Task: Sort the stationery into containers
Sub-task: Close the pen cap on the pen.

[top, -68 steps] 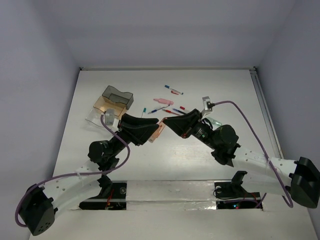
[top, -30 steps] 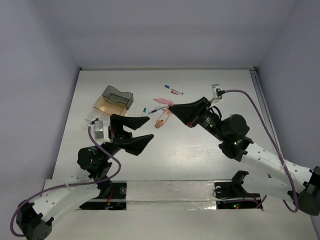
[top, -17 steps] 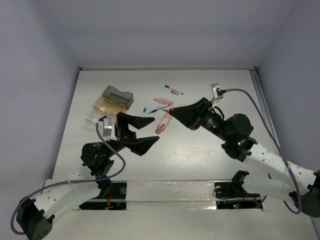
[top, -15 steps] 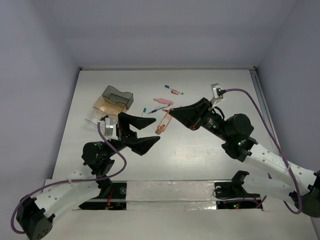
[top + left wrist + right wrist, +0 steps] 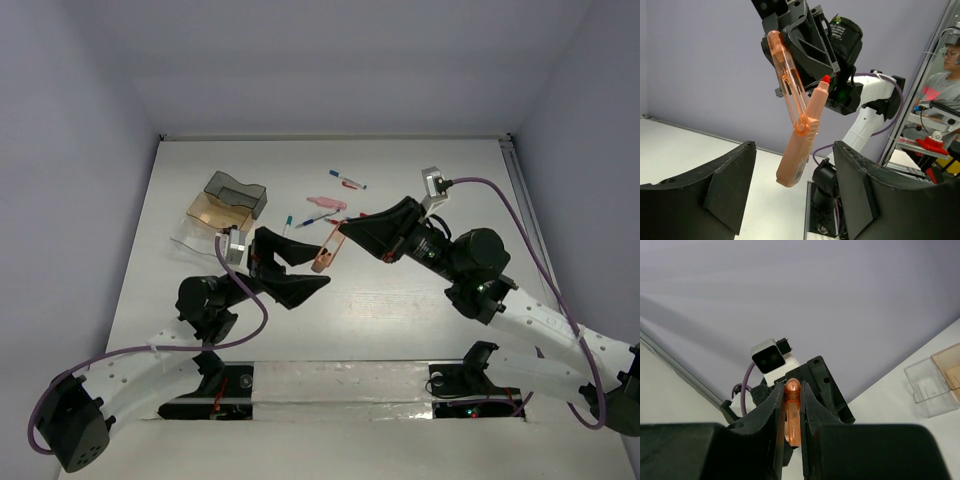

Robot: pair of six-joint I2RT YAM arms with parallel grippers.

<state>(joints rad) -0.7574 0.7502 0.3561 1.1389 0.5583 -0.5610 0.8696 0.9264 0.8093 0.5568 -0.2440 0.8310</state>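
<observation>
My right gripper (image 5: 338, 238) is shut on an orange stationery piece (image 5: 322, 254) and holds it in the air over the middle of the table. In the right wrist view the piece (image 5: 792, 416) is pinched between both fingers (image 5: 774, 412). It has a clear orange clip and a red tip, and its flat body (image 5: 799, 150) hangs down. My left gripper (image 5: 303, 268) is open, one finger (image 5: 715, 190) on each side of that lower end, not touching it. The containers stand at the back left: one smoky grey (image 5: 236, 193), one tan (image 5: 213, 212), one clear (image 5: 190, 233).
Loose pens lie on the table behind the grippers: a blue-capped one (image 5: 349, 181), a pink piece (image 5: 326, 203), and thin pens (image 5: 312, 220) beside a teal-capped one (image 5: 287, 221). Purple cables loop from both wrists. A metal rail (image 5: 528, 225) runs along the right edge.
My left gripper has moved right, up to the hanging orange piece, and its jaws have widened somewhat. The right gripper has raised the piece and now holds almost still.
</observation>
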